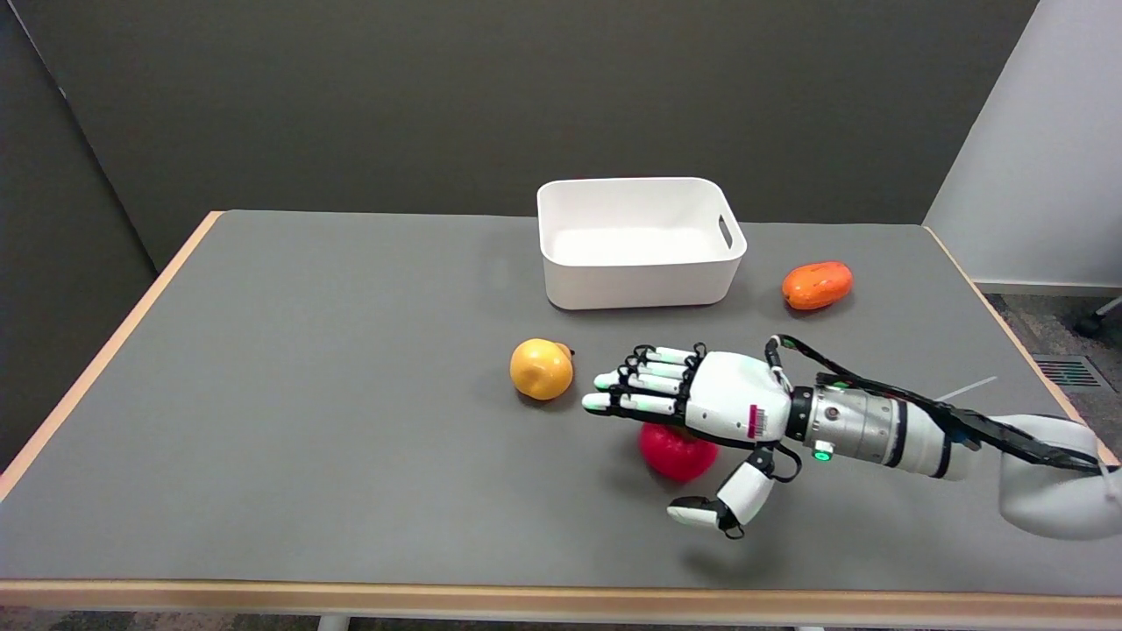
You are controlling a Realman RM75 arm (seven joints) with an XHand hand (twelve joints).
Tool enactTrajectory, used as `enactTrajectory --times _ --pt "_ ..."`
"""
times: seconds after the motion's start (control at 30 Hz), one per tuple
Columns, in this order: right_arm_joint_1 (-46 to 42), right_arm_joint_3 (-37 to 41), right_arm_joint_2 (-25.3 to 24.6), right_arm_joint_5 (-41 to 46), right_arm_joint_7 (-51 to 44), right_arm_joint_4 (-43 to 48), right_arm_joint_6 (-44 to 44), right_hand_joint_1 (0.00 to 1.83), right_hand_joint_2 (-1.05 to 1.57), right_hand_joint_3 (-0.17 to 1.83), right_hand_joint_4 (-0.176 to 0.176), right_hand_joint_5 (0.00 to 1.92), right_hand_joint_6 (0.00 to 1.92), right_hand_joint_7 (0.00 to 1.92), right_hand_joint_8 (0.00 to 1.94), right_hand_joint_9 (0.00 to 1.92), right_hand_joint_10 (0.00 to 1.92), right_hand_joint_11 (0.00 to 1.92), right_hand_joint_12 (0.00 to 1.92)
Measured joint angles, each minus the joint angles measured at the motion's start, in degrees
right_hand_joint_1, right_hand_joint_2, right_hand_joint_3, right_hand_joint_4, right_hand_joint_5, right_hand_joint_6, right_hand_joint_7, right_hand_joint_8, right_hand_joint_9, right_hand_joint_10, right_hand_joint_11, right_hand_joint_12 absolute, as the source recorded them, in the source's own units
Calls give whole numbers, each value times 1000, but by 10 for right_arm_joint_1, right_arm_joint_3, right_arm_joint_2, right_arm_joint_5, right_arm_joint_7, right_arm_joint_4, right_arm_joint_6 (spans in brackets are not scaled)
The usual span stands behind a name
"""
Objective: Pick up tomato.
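now your table shows as a wide grey top with a pale wood edge, set against a dark grey wall; a lighter wall stands at the far right, with a strip of patterned floor below it.

toward the far side sits a white bin, open-topped, rounded at the corners, a slot handle cut into its right end. what shows of its inside is bare white.

right of the bin, well apart from it, lies an orange fruit. near the middle of the table rests a yellow fruit, a small dark stem at its upper right.

your right arm reaches in from the lower right, a black cable running along it. your right hand is spread flat, palm down, fingers stretched toward the yellow fruit but short of it, thumb hanging off to the near side. it holds nothing.

the tomato, red and round, rests on the table directly under the palm, between fingers and thumb, its far part hidden by the hand. you cannot tell whether the palm touches it.
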Motion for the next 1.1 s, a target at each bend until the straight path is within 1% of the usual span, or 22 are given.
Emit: enactTrajectory --times 0.17,0.23,0.3,0.37,0.43,0.6,0.93,1.0,1.1 --pt "33 -28 -18 10 -1 25 -3 341 548 1027 94 -1 88 45 184 67 535 57 860" --pt "44 -37 -24 13 -1 35 -3 337 549 1027 92 -1 110 45 205 82 538 66 872" --pt "53 -43 -30 15 -1 44 -3 299 534 1017 91 6 151 68 270 127 547 87 923" --pt "63 -50 -36 18 -1 54 -2 310 530 1016 93 37 125 79 277 138 555 96 931" --pt "70 -56 -41 21 -1 62 1 347 569 1010 97 22 279 133 281 189 553 99 1039" --pt "84 -67 -49 29 -2 79 14 354 574 1008 103 66 293 182 302 226 590 127 1097" --pt "83 -80 -48 49 -2 99 52 331 566 1008 110 101 327 214 322 254 624 160 1141" --pt "80 -81 -46 52 -2 100 58 294 560 1026 113 103 332 207 352 251 638 192 1100" --pt "72 -82 -41 56 -2 101 68 284 562 1028 111 104 334 211 354 252 639 197 1105"
